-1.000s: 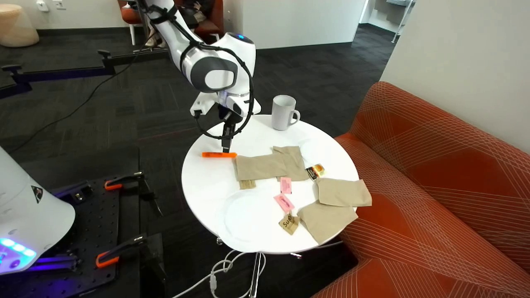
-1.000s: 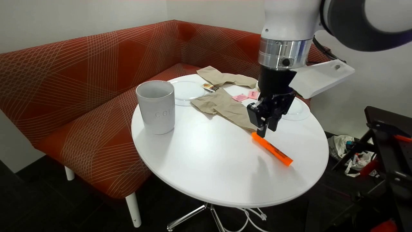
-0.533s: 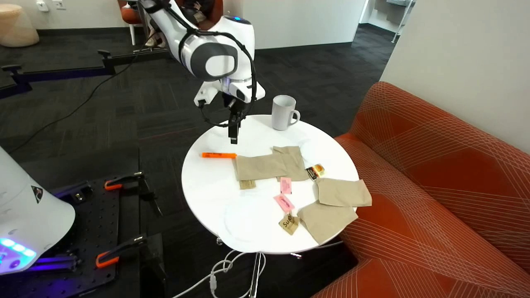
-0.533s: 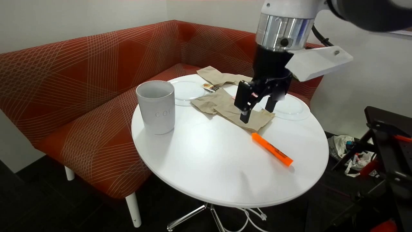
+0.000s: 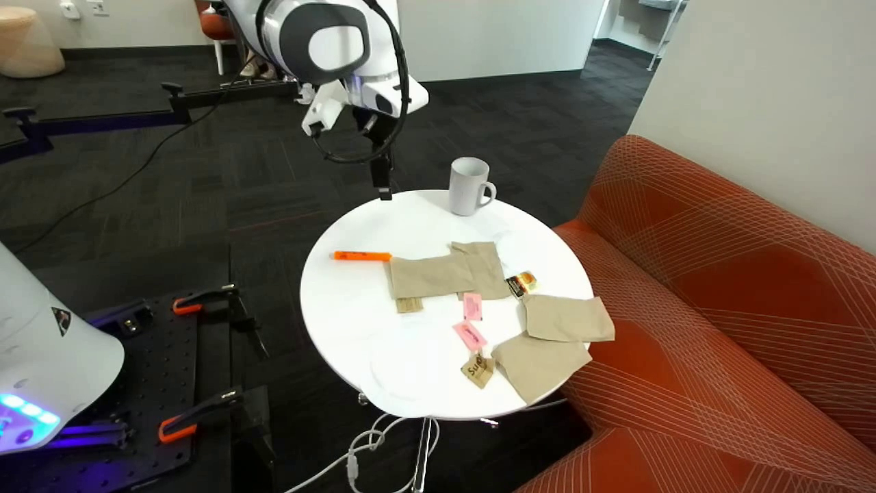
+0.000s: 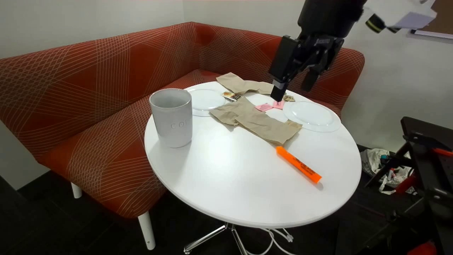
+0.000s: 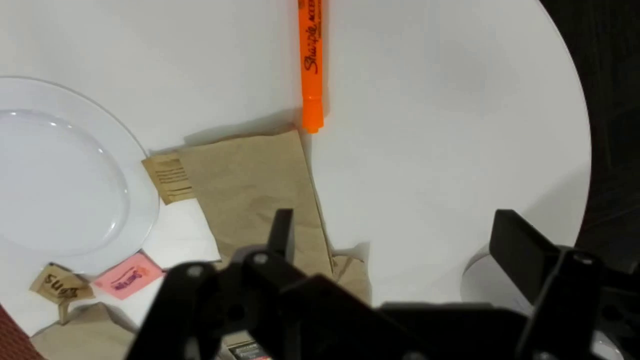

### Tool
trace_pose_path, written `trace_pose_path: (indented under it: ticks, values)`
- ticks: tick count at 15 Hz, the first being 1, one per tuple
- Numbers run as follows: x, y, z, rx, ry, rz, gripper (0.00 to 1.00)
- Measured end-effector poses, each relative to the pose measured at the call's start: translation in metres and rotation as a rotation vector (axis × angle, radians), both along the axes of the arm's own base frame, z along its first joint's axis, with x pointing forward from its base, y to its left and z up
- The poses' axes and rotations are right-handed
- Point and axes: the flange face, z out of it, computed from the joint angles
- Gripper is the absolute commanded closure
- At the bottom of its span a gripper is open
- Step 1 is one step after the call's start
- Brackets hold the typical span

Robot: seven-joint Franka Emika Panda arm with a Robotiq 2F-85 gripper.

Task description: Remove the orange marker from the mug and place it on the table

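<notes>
In an exterior view the orange Sharpie marker [image 6: 298, 164] is seen laid flat on the round white table [image 6: 226, 170], at a slant toward the right edge, outside the white ceramic mug [image 6: 173, 118] and well apart from it. One end of the marker is set just beside a corner of a brown paper napkin [image 6: 263, 127]; whether the two touch cannot be told. In the wrist view the marker is partly cut off at the top, and its brand name can be read.

The Robotiq gripper [image 7: 393, 220] is released — its black fingers [image 7: 522, 255] are spread wide, with tabletop and napkin seen between them. It is held in the air, well apart from the marker; in an exterior view its fingertips [image 5: 385, 194] are lined up with the table's far edge.

The mug is stood upright, and its handle [image 5: 492, 194] is shown in an exterior view, turned to the right at the far edge. There, a pair of brown napkins [image 5: 568, 318] is spread at the right edge, which is overhung by a corner. Two pink packets [image 5: 472, 307] are laid nearer the middle. In an exterior view a pale plate [image 6: 311, 115] is set by the far right edge — beyond the table, an orange-red sofa [image 6: 106, 88] is seen.
</notes>
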Motion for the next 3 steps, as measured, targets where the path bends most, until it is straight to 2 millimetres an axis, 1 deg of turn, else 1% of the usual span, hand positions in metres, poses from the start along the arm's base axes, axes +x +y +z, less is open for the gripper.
trace_pose_path:
  ticks: [1,3]
  values:
    - [-0.0016,0.0006,0.0032,0.001,-0.005,0.002,0.00]
    - [-0.0016,0.0006,0.0012,0.001,-0.001,0.002,0.00]
